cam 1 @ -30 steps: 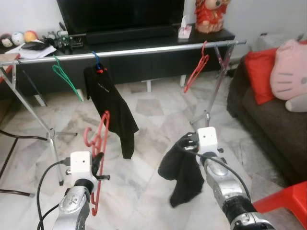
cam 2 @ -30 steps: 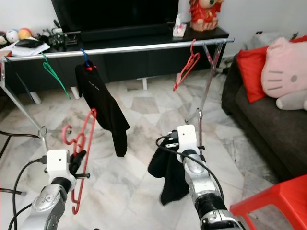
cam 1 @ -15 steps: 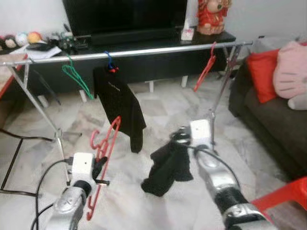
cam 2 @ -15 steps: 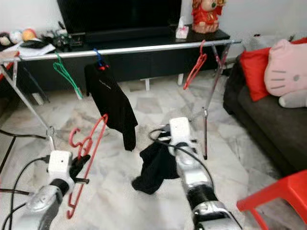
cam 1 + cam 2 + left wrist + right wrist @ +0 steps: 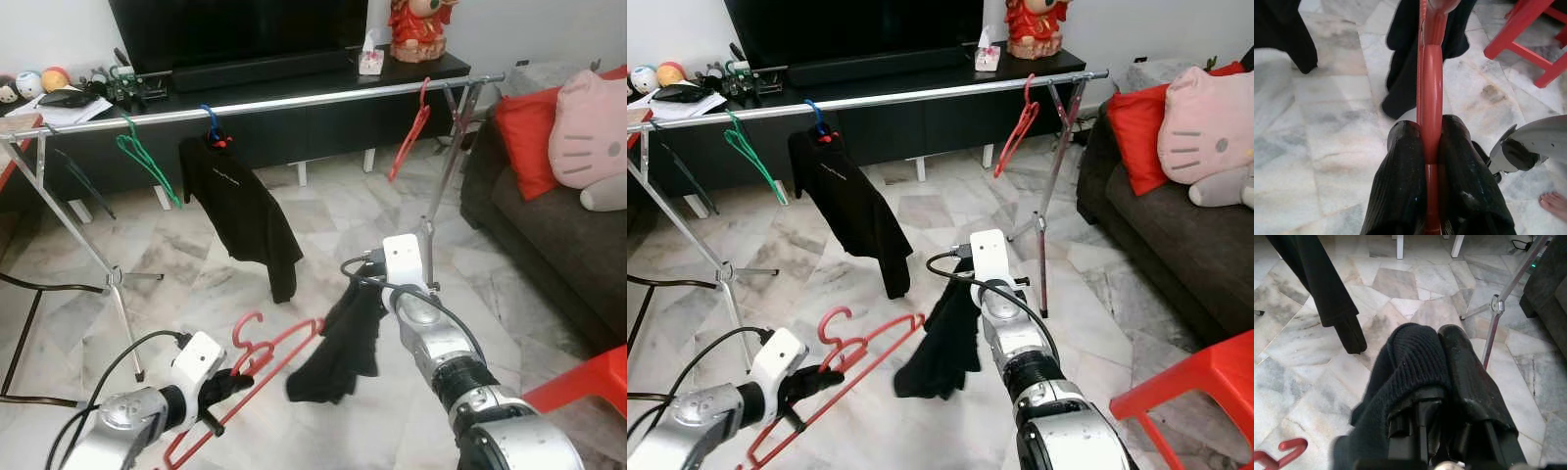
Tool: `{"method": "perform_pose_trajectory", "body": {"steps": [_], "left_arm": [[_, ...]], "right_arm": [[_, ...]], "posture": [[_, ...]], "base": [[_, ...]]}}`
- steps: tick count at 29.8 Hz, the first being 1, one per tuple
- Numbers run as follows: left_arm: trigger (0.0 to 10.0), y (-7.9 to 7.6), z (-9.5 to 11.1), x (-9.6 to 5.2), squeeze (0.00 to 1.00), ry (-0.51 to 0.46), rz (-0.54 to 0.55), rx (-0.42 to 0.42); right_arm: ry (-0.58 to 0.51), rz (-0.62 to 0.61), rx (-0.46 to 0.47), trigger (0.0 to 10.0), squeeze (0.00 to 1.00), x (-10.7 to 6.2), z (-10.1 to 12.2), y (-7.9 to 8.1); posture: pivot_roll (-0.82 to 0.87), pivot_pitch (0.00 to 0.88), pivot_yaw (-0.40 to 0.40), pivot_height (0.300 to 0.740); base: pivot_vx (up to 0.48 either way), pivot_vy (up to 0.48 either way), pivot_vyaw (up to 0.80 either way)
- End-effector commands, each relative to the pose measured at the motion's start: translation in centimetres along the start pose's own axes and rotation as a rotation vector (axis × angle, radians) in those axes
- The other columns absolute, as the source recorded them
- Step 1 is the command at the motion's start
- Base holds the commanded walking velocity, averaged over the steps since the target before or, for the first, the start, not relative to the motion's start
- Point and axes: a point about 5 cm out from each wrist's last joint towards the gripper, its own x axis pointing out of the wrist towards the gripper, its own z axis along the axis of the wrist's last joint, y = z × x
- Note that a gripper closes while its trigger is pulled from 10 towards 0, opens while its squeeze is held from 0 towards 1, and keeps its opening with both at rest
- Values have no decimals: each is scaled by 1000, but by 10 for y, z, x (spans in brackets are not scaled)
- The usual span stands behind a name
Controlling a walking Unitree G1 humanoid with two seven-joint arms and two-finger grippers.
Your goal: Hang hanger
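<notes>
My left gripper (image 5: pixel 1431 142) pinches the red hanger (image 5: pixel 260 360), tilted low over floor. Right gripper (image 5: pixel 1437 345) clamps a black garment (image 5: pixel 343 338), just beside hanger tip, below rail (image 5: pixel 294 101).

I'm looking into a home living room: pale marble-tiled floor (image 5: pixel 323 220), a large black television (image 5: pixel 235 34) on a long low black TV cabinet (image 5: pixel 294 117), a dark fabric sofa (image 5: pixel 549 235) with a red cushion (image 5: pixel 524 137) and a pink cat-face plush pillow (image 5: pixel 588 132), and a silver metal clothes-drying rail (image 5: pixel 294 98) standing across the room.
</notes>
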Motion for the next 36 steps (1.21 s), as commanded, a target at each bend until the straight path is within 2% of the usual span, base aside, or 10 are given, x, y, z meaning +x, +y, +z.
{"method": "perform_pose_trajectory", "body": {"steps": [1,2,6,11,18,20,27,31,36], "left_arm": [[10000,-2,7,-2,0,-9,-56,8],[10000,-3,10,-5,0,-7,-93,15],[10000,-1,16,-8,0,-11,-122,18],[10000,2,29,-12,0,-47,-166,10],[10000,2,32,-11,0,-59,-184,9],[10000,1,39,-7,0,-84,-192,7],[10000,-3,44,0,0,-117,-194,-9],[10000,1,46,3,0,-127,-147,-1],[10000,11,44,9,0,-101,-26,27]], "right_arm": [[-24,0,1,10000,0,2,10,2],[-17,4,-2,10000,0,2,10,4],[-12,25,-2,10000,0,3,10,6],[3,116,-26,10000,0,3,12,19],[11,140,-43,10000,0,3,10,22],[32,185,-44,10000,0,2,8,27],[57,226,-60,10000,0,2,3,30],[59,228,-59,10000,0,2,3,30],[49,221,-50,10000,0,2,6,28]], "posture": [[-80,0,61,740],[-69,0,61,740],[-68,0,62,740],[-67,0,64,740],[-69,0,63,740],[-65,0,61,740],[-61,0,56,740],[-60,0,57,740],[-62,0,62,740]], "base": [[0,0,0],[0,0,0],[0,0,0],[0,0,0],[0,0,0],[0,0,0],[0,0,0],[0,0,0],[0,0,0]]}}
